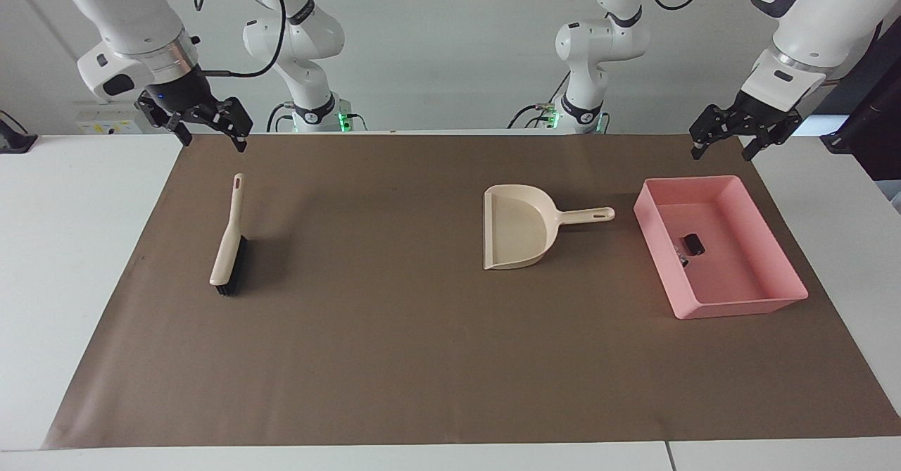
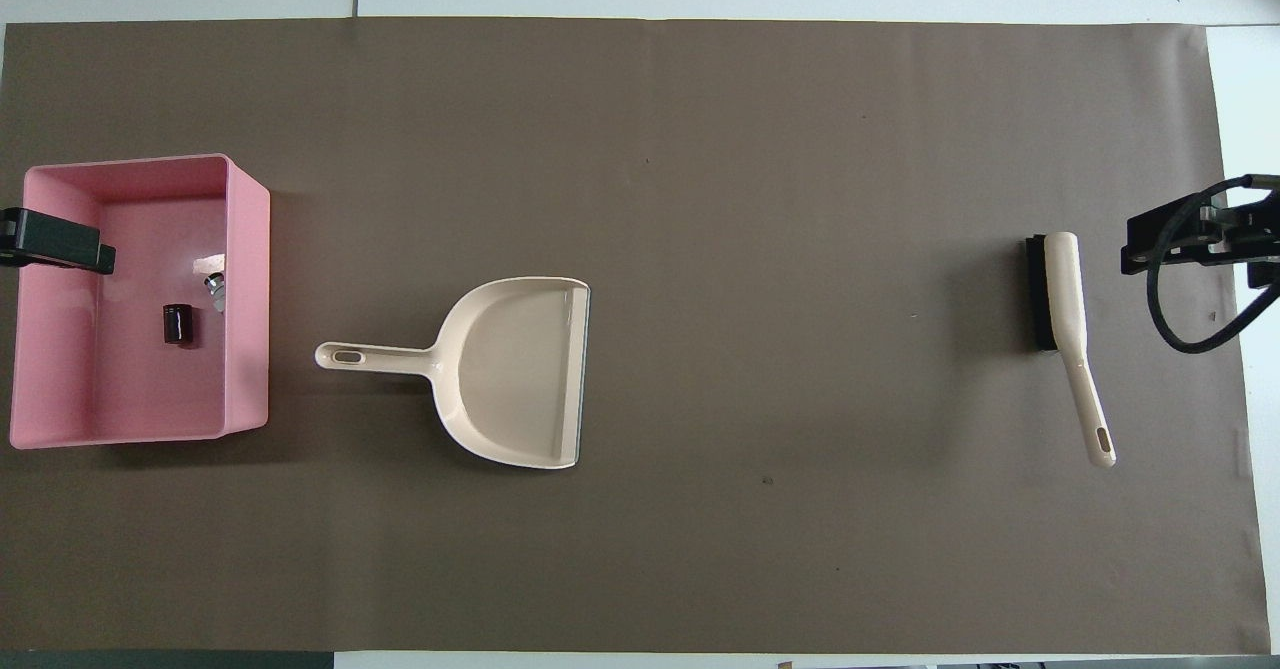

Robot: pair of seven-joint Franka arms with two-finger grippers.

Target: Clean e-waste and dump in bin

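Observation:
Both pieces of e-waste lie in the pink bin (image 1: 746,306) (image 2: 248,299) at the left arm's end of the mat. One is a dark cylinder (image 1: 693,243) (image 2: 177,324). The other, a small white-grey part (image 1: 681,255) (image 2: 214,288), lies against the wall nearest the dustpan. My left gripper (image 1: 721,151) (image 2: 55,246) hangs open and empty, high over the bin's outer edge. Over the mat's edge at the right arm's end, my right gripper (image 1: 214,142) (image 2: 1190,240) is raised, open and empty as well.
A beige dustpan (image 1: 517,236) (image 2: 520,369) lies on the brown mat beside the bin, its handle pointing at the bin. A beige hand brush (image 1: 229,246) (image 2: 1062,299) with black bristles lies toward the right arm's end.

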